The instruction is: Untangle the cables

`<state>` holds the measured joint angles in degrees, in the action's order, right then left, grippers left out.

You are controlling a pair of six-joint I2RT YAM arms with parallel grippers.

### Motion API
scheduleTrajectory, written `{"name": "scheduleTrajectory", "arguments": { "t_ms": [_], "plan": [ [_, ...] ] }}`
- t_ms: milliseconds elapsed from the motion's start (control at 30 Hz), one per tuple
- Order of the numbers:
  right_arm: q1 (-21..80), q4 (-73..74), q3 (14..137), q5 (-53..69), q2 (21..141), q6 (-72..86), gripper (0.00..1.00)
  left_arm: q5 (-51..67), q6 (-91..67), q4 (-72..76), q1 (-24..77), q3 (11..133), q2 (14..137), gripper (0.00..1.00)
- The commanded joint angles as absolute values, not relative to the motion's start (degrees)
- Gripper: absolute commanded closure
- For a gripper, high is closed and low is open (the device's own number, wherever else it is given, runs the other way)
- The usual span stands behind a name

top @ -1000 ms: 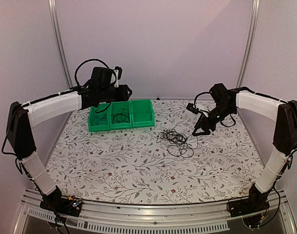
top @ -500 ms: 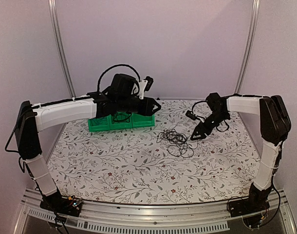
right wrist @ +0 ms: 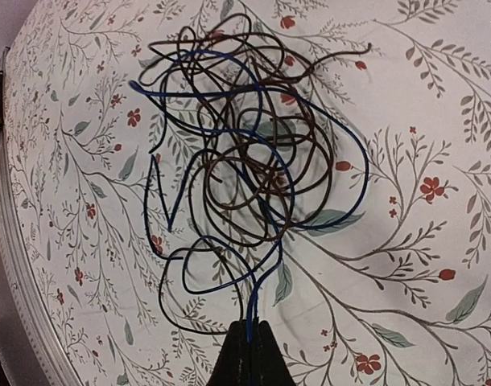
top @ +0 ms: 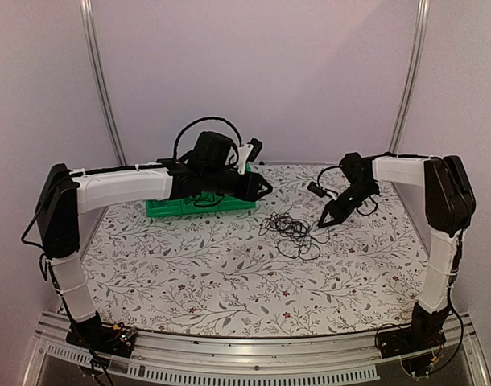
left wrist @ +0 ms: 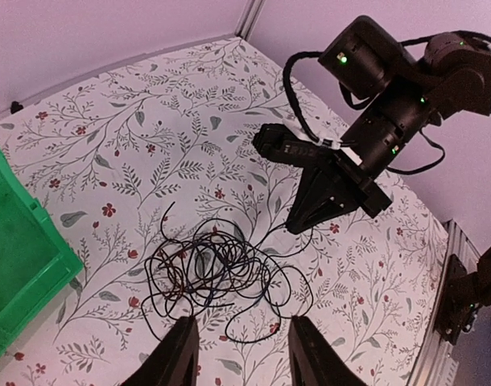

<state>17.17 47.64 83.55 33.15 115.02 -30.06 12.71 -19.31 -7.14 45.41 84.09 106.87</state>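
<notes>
**Cable tangle and both claws.** The cables (top: 294, 233), a loose tangle of dark strands with one blue, lie on the floral-patterned desk (top: 189, 273), a little to the right of the green bins (top: 161, 207). The right claw (right wrist: 247, 330) is closed at the tangle's edge, its tips pinching a blue and a dark strand that lead into the heap. The left claw (left wrist: 244, 322) hangs clear of the tangle on the bin side, its fingers parted with nothing between them.
</notes>
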Motion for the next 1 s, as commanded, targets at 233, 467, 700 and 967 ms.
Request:
{"name": "scheduleTrajectory", "arguments": {
  "t_ms": [233, 467, 700, 967],
  "plan": [
    [18.2, 67.4, 106.5, 44.9, 101.4, -42.4, 1.0, 13.2, -1.6, 3.8, 51.5, 90.9, 107.7, 0.49],
    [20.5, 71.7, 113.3, 46.4, 100.6, -43.4, 1.0, 15.7, -2.8, 6.2, 52.5, 100.8, 115.5, 0.49],
    [21.3, 71.8, 118.9, 48.7, 98.9, -41.8, 1.0, 17.4, -6.3, 9.7, 53.2, 104.2, 121.0, 0.59],
    [21.2, 67.4, 122.2, 48.8, 96.6, -37.9, 1.0, 19.6, -7.2, 10.7, 53.3, 102.1, 120.3, 0.93]
  ]
}}
